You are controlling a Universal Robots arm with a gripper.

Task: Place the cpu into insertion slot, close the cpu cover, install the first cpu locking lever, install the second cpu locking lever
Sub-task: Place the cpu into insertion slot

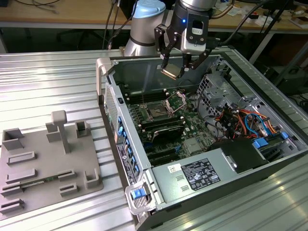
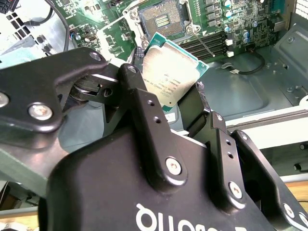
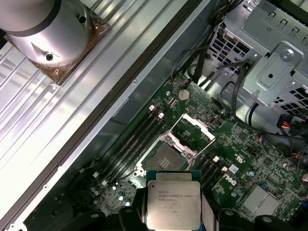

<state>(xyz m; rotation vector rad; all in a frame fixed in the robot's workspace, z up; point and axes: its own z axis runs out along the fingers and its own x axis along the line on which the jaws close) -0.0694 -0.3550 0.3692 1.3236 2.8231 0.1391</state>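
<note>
Your end effector (image 1: 174, 70) squeezes the cpu (image 1: 170, 73) between its two fingers. You hold the cpu up in the air, inside the open computer case (image 1: 139, 72) and near its far wall. The case lies on the metal bench (image 1: 48, 82). The insertion slot (image 1: 158, 111) sits bare on the green board (image 1: 192, 126) below the cpu. The cpu cover (image 1: 176, 100) stands flipped up beside the slot.
</note>
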